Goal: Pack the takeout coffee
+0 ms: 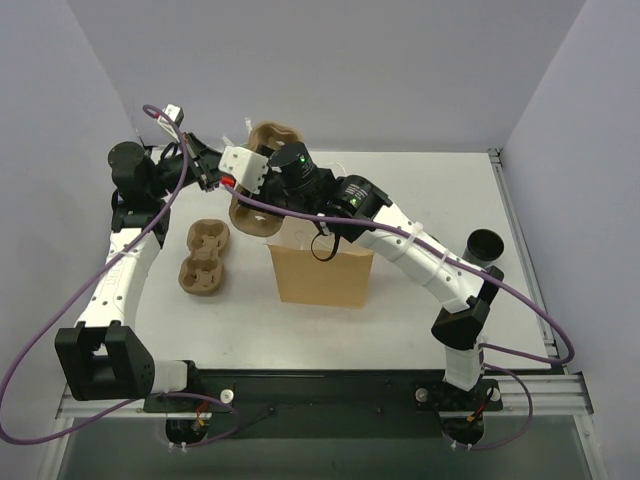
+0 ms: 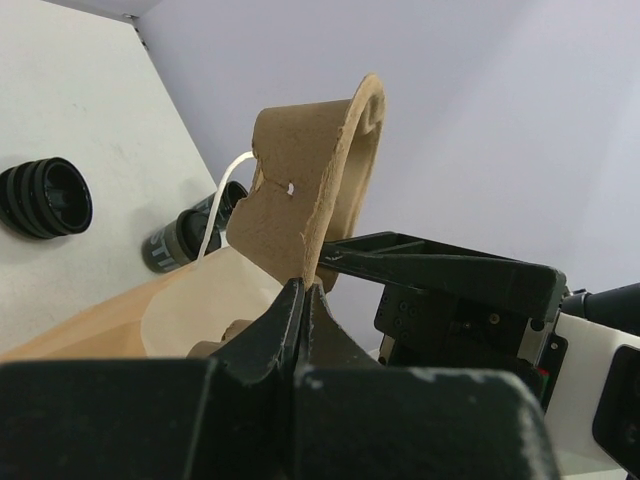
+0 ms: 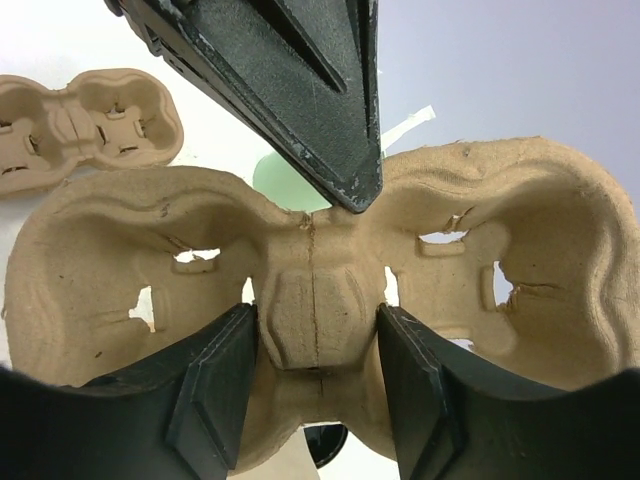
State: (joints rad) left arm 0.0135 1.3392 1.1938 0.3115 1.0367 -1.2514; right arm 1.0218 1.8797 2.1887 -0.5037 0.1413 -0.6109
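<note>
White tabletop [image 1: 430, 190], lavender walls. Left gripper [image 2: 303, 300] clenched on pulp cup carrier [image 3: 110, 250], held upright near mouth of brown paper bag [image 1: 320, 275]. Right gripper [image 3: 315, 330] straddles carrier's central hub; gripping or not, cannot tell. Takeout coffee [image 1: 485, 245] stands at right of frame, well apart from bag.

The overhead camera looks down on the whole desk [image 1: 420, 190]; both wrist cameras closely face the same pulp carrier [image 3: 315, 310].
</note>
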